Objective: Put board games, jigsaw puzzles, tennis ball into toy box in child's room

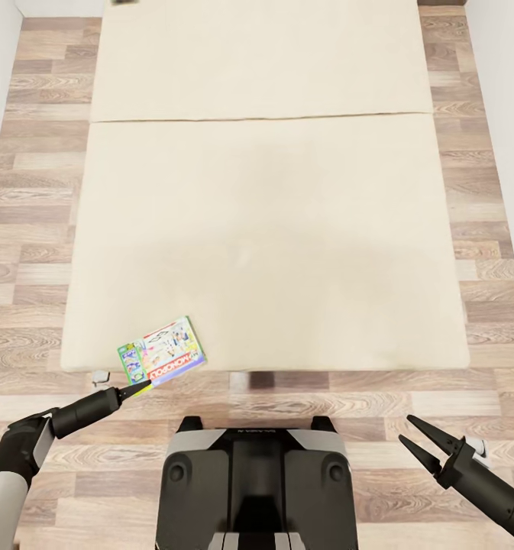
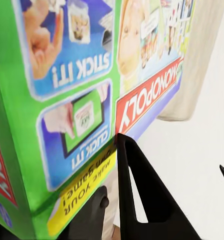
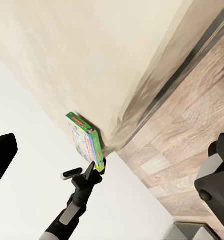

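I stand at the foot of the bed [image 1: 272, 229], looking down over its plain beige mattress, with wood-plank floor [image 1: 27, 252] on both sides and under me. The Monopoly box [image 1: 162, 352] lies flat on the mattress at the near corner on my left, its near edge sticking out a little past the mattress edge. My left gripper [image 1: 137, 389] reaches to that near edge, and its jaws are closed on the box: in the left wrist view one dark finger [image 2: 139, 200] lies across the printed face of the box [image 2: 87, 95], just below the red Monopoly band, while the other finger sits at the box's yellow lower edge. From the right wrist view I see the same thing from the side: the box [image 3: 86, 141] on the corner of the bed [image 3: 92, 60], with my left gripper [image 3: 94, 167] pinching its overhanging end. My right gripper [image 1: 415, 441] hangs over the floor at my right, well apart from the bed and the box, with its jaws spread wide and nothing between them. My dark base [image 1: 253, 489] shows below, between the two arms.
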`<state>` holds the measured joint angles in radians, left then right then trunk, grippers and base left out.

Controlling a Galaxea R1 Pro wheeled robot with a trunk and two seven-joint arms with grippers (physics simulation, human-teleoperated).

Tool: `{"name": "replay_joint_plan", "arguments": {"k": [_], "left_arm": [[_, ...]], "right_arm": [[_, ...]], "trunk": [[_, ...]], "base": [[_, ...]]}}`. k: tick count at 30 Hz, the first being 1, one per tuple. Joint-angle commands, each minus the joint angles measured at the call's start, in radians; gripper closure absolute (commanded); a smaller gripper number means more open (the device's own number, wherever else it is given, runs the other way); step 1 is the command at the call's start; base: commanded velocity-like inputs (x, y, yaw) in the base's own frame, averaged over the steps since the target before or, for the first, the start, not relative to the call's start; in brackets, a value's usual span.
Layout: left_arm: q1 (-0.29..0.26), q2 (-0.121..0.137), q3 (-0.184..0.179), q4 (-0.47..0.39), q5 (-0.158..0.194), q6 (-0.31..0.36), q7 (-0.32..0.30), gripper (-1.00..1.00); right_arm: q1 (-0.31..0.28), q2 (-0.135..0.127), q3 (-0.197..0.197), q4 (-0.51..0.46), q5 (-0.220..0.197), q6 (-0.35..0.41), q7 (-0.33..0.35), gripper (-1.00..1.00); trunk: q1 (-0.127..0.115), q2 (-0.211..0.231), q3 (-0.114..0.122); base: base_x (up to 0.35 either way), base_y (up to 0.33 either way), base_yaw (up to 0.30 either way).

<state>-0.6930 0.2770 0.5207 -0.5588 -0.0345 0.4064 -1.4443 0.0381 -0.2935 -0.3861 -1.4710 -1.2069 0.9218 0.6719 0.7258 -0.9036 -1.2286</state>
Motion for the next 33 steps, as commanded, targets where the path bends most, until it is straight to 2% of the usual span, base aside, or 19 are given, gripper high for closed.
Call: {"name": "replay_joint_plan", "arguments": {"k": [1, 18, 20, 23, 26, 33], "left_arm": [[0.0, 0.0, 0.002, 0.0, -0.006, 0.008, -0.007, 1.0], [0.0, 0.002, 0.004, 0.0, -0.005, 0.008, -0.015, 1.0], [0.0, 0.003, 0.004, 0.0, -0.005, 0.008, -0.03, 1.0], [-0.001, 0.006, 0.004, -0.002, -0.007, 0.008, -0.097, 1.0], [0.0, 0.007, 0.004, -0.009, -0.008, 0.008, -0.127, 1.0], [0.001, 0.009, -0.003, -0.094, -0.013, 0.019, -0.127, 1.0]], "right_arm": [[0.0, 0.0, -0.001, 0.0, 0.0, 0.005, 0.002, -1.0], [0.0, -0.001, -0.001, 0.0, 0.0, 0.005, 0.002, -1.0], [0.0, -0.001, -0.001, 0.0, 0.0, 0.005, 0.002, -1.0], [0.0, -0.001, -0.001, 0.0, 0.0, 0.005, 0.002, -1.0], [0.0, 0.0, -0.001, 0.0, 0.0, 0.005, 0.002, -1.0], [0.0, 0.001, 0.0, -0.002, 0.0, 0.005, 0.002, -1.0]], "trunk": [[-0.004, 0.007, 0.003], [-0.069, 0.126, 0.056], [-0.076, 0.14, 0.062], [-0.088, 0.161, 0.072], [-0.099, 0.182, 0.081], [-0.126, 0.231, 0.103]], "base": [[0.0, 0.0, 0.0], [0.0, 0.0, 0.0], [0.0, 0.0, 0.0], [0.0, 0.0, 0.0], [0.0, 0.0, 0.0], [0.0, 0.0, 0.0]]}}
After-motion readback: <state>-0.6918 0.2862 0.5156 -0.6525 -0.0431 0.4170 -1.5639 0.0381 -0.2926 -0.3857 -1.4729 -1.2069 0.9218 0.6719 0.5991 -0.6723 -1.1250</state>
